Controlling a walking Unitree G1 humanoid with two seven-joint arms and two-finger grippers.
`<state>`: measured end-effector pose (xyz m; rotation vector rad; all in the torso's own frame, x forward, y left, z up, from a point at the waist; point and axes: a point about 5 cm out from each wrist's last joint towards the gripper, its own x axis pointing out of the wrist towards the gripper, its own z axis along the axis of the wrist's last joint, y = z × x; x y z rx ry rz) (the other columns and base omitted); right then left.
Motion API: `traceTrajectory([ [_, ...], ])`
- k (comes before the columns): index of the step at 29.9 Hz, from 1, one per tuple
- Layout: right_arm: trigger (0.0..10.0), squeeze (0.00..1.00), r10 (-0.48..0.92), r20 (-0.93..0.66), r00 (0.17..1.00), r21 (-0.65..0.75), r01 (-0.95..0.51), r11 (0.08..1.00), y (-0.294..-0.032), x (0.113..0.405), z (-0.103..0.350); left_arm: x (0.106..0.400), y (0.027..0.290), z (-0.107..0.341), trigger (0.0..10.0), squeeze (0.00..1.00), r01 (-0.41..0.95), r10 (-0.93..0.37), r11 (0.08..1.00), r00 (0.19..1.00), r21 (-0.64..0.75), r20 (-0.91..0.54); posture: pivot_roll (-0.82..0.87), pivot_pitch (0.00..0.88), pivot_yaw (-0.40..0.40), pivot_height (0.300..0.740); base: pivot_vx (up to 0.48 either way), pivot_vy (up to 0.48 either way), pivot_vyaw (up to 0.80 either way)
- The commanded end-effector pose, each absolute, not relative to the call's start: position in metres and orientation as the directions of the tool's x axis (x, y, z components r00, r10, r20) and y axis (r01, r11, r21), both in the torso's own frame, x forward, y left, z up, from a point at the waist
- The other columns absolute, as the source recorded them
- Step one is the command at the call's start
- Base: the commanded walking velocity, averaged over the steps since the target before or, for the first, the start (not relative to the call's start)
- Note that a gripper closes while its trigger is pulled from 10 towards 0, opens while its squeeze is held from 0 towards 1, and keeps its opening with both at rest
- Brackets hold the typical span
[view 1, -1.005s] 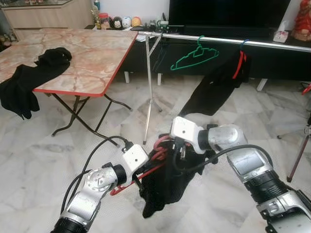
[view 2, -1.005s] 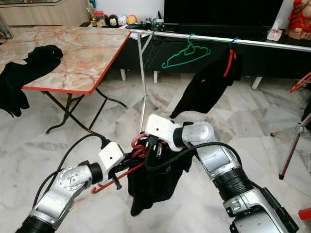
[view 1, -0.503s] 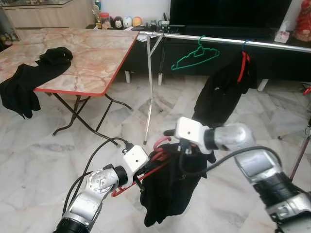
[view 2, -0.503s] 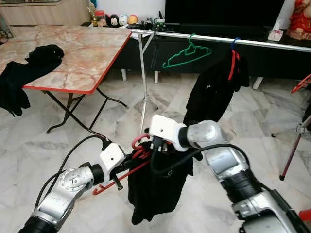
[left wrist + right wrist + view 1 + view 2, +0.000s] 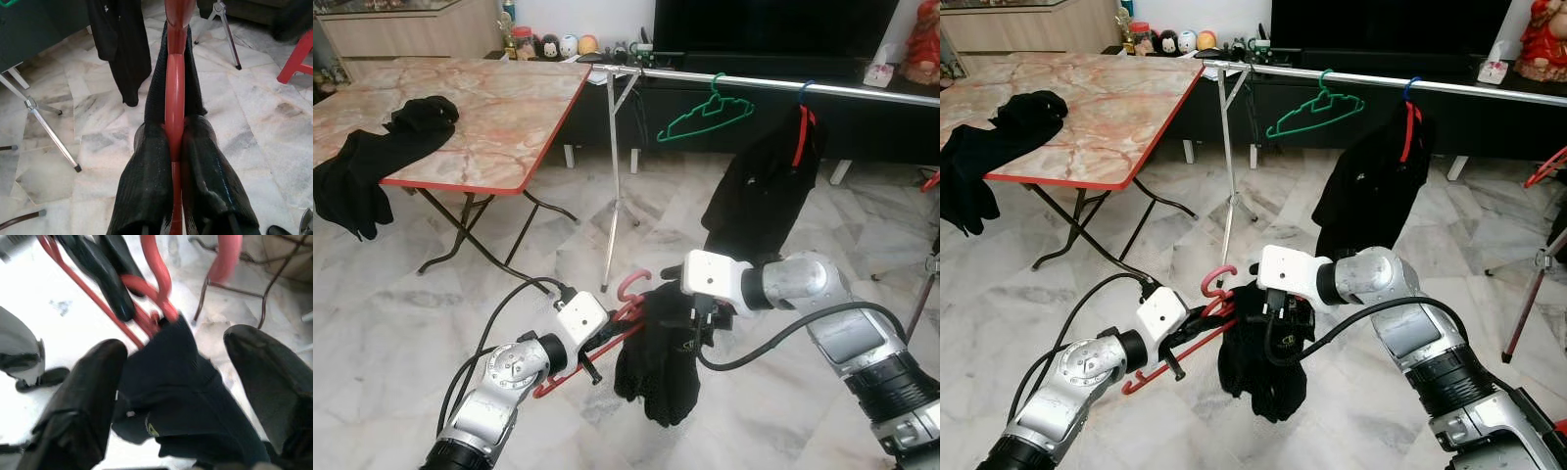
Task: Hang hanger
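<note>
Currently the left gripper (image 5: pixel 174 147) is clamped on the red hanger (image 5: pixel 607 333), both black fingers (image 5: pixel 146 196) pressed against its bar near the neck; the hook (image 5: pixel 1218 278) curls upward just above. Right gripper (image 5: pixel 171 382) is spread wide around the dark garment (image 5: pixel 658 367) that drapes off the hanger, fingers either side of the cloth, not pinching it as far as the wrist view shows. Garment is bunched and hangs low between the two arms, above the marble floor (image 5: pixel 401 313).

Hanger is held low in front of the robot, well short of the silver clothes rail (image 5: pixel 783 85) ahead. On the rail: a green hanger (image 5: pixel 705 116), empty, and beside it a black garment on a blue hanger (image 5: pixel 766 186). Rail's tripod leg (image 5: pixel 613 186) stands between the robot and the rail's left end.

To the left, a folding table (image 5: pixel 499 108) with a marbled top and red edge; black clothing (image 5: pixel 372 162) is draped over its near corner. Behind the rail, a dark TV unit (image 5: pixel 773 34).
</note>
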<state>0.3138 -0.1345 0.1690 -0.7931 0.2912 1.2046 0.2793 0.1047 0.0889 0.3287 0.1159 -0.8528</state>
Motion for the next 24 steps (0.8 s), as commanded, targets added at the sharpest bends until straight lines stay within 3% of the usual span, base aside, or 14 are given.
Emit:
traceTrajectory([
  [1, 10.0, 0.82, 0.738, -0.565, 0.369, -0.422, -0.898, 0.126, -0.132, 0.313, 0.175, 0.285, 0.103, 0.103, 10.0, 0.00, 0.741, -0.730, 0.611, 0.663, 0.278, -0.166, -0.16, 0.000, 0.026, 0.732, 0.000, 0.000, 0.00],
  [2, 10.0, 0.00, 0.715, -0.549, 0.432, -0.473, -0.866, 0.160, -0.138, 0.321, 0.178, 0.282, 0.104, 0.102, 10.0, 0.00, 0.760, -0.746, 0.593, 0.643, 0.266, -0.175, -0.16, 0.000, 0.025, 0.732, 0.000, 0.000, 0.00],
  [6, 10.0, 0.00, 0.699, -0.521, 0.490, -0.513, -0.834, 0.202, -0.144, 0.330, 0.182, 0.278, 0.106, 0.099, 10.0, 0.00, 0.784, -0.763, 0.564, 0.615, 0.259, -0.200, -0.16, 0.000, 0.025, 0.732, 0.000, 0.000, 0.00],
  [17, 10.0, 0.00, 0.745, -0.520, 0.418, -0.516, -0.849, 0.116, -0.159, 0.330, 0.182, 0.268, 0.113, 0.098, 10.0, 0.00, 0.833, -0.800, 0.506, 0.551, 0.224, -0.239, -0.16, 0.000, 0.024, 0.732, 0.000, 0.000, 0.00],
  [20, 10.0, 0.00, 0.718, -0.676, 0.166, -0.318, -0.945, -0.081, -0.187, 0.315, 0.159, 0.264, 0.117, 0.102, 10.0, 0.00, 0.871, -0.837, 0.456, 0.490, 0.183, -0.243, -0.16, 0.000, 0.020, 0.732, 0.000, 0.000, 0.00],
  [24, 10.0, 0.00, 0.699, -0.693, 0.176, -0.331, -0.939, -0.092, -0.188, 0.318, 0.153, 0.261, 0.115, 0.106, 10.0, 0.00, 0.889, -0.857, 0.423, 0.455, 0.173, -0.243, -0.15, 0.000, 0.019, 0.732, 0.000, 0.000, 0.00],
])
